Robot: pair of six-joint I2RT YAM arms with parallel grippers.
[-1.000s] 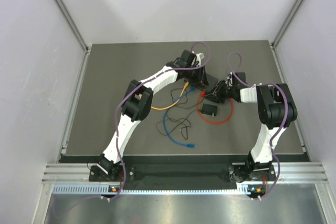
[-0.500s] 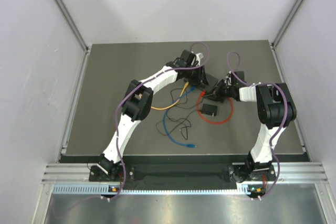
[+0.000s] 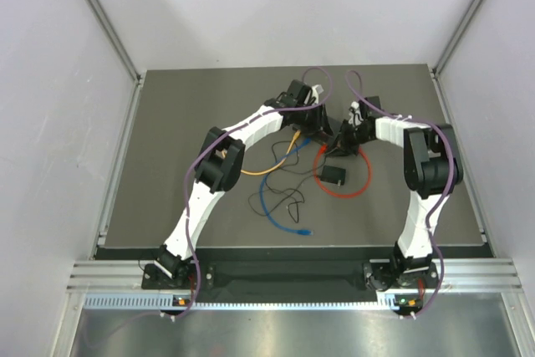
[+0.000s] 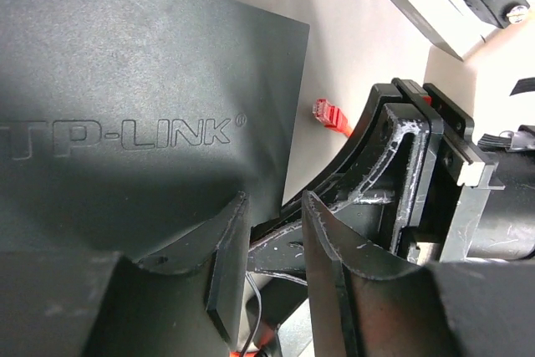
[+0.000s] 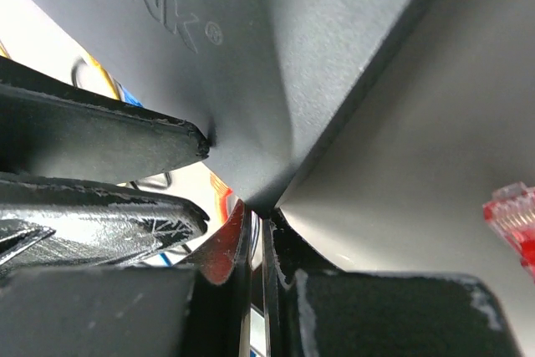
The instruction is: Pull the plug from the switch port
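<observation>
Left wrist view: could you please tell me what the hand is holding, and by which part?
The left hand pinches the switch by its lower corner, at the edge.

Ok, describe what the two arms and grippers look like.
The left arm and right arm have white links, black joints and a purple cable looping alongside. The left gripper and right gripper have matte black fingers, scuffed whitish at the edges.

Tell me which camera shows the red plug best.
The left wrist view: the whole red plug shows there, sharp, just beside the switch's edge. The right wrist view catches only part of the plug, cut by the frame's right edge. From the top view it is too small to pick out.
</observation>
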